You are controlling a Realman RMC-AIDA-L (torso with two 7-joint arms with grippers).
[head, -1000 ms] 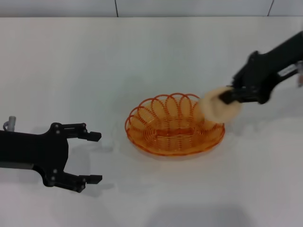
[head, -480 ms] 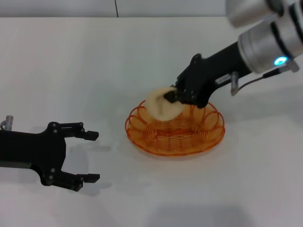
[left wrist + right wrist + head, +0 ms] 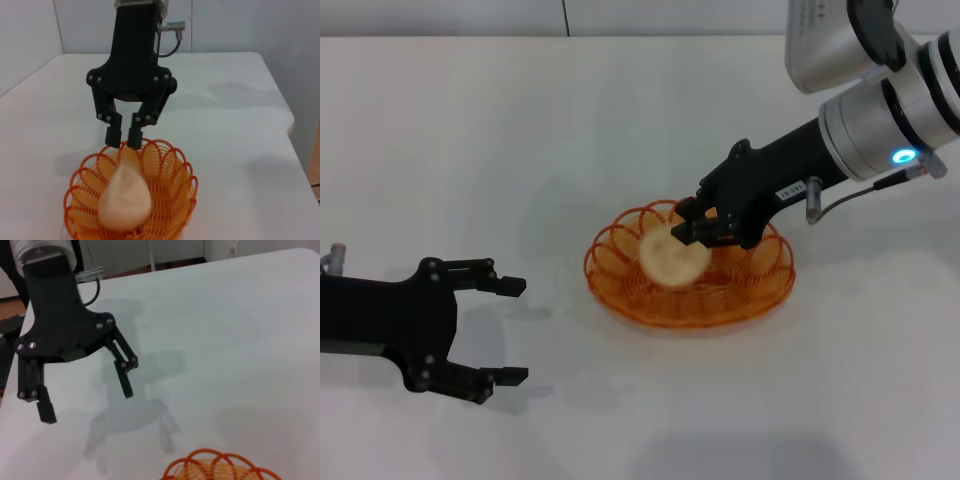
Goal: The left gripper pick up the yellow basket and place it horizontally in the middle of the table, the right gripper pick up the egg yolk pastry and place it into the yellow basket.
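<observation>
The yellow basket [image 3: 767, 291] lies flat in the middle of the table [image 3: 500, 130]. My right gripper [image 3: 692, 228] hangs over the basket's far side, its fingers slightly apart, just above the egg yolk pastry [image 3: 670, 260], which is dropping free into the basket. The left wrist view shows that gripper [image 3: 124, 140] from the front, with the pale pastry [image 3: 125, 197] just below its fingertips inside the basket [image 3: 186, 170]. My left gripper [image 3: 518, 332] is open and empty, to the left of the basket and apart from it; it also shows in the right wrist view [image 3: 87, 400].
The basket's rim [image 3: 215, 465] shows at the edge of the right wrist view. The white table's far edge meets a grey wall [image 3: 440, 15]. Bare tabletop lies between the left gripper and the basket.
My right gripper carried the pastry from the basket's right side leftward over it, then lowered it and let it go into the basket. The left gripper has barely moved.
</observation>
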